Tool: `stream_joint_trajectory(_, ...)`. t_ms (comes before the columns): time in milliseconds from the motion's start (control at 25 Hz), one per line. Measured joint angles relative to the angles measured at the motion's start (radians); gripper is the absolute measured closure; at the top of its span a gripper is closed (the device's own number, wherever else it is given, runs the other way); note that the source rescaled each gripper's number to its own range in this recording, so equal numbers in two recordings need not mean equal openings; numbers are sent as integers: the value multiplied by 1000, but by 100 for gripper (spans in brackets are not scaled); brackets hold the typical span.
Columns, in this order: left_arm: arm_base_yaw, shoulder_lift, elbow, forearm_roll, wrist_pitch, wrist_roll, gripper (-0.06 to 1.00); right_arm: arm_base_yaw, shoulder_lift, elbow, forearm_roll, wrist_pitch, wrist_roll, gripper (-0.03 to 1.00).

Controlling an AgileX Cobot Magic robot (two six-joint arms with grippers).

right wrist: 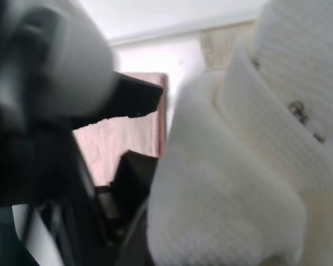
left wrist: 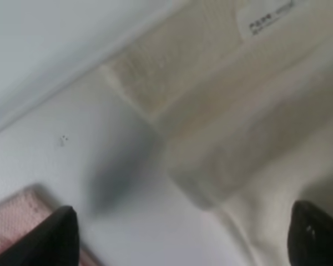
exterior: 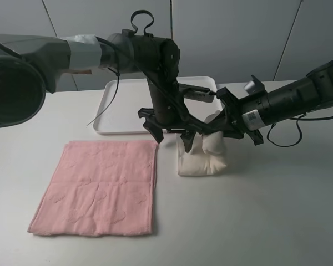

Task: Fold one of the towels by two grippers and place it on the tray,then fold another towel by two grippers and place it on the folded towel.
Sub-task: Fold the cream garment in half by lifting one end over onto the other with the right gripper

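On the white table, the right gripper clamps the bunched cream towel; the left gripper gapes wide at its edge.

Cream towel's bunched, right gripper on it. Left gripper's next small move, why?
Probably lift the left gripper up and away from the cream towel: it stands open beside the bunched cloth, while the right gripper pinches the other side.
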Motion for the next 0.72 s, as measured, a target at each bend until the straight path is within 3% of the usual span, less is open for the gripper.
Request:
stream_joint_trajectory(200, 33, -22, -71, -102, 28, 34, -2, 0, 0, 0, 5, 1, 0, 88)
stream_joint_trajectory(720, 67, -26, -288, -185, 68, 54, -2, 0, 0, 0, 7, 7, -2, 88)
